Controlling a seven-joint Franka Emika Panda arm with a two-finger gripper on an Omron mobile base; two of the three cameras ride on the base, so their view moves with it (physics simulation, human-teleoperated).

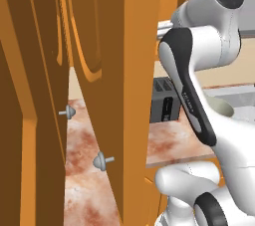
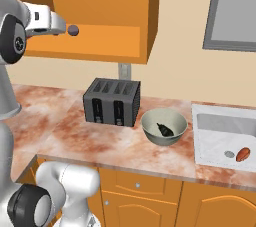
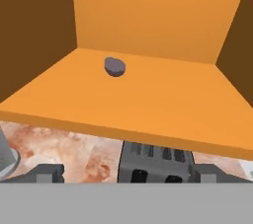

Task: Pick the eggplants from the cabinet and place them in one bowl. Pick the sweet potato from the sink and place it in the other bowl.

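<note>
Jaws standing wide open, gripper (image 3: pixel 121 171) facing the cabinet (image 2: pixel 125 16) shelf. Remaining eggplant (image 3: pixel 114 66) sitting mid-shelf, upper left of centre in the hand view. Advance level above the shelf edge, straddle the lump, then close.

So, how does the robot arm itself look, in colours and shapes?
The arm is made of glossy white, rounded segments. A long black panel with small pale lettering runs down one link, a dark round cap with a small white mark closes the upper joint, and black rings sit at the lower joints. The gripper has small dark grey finger tips.
</note>
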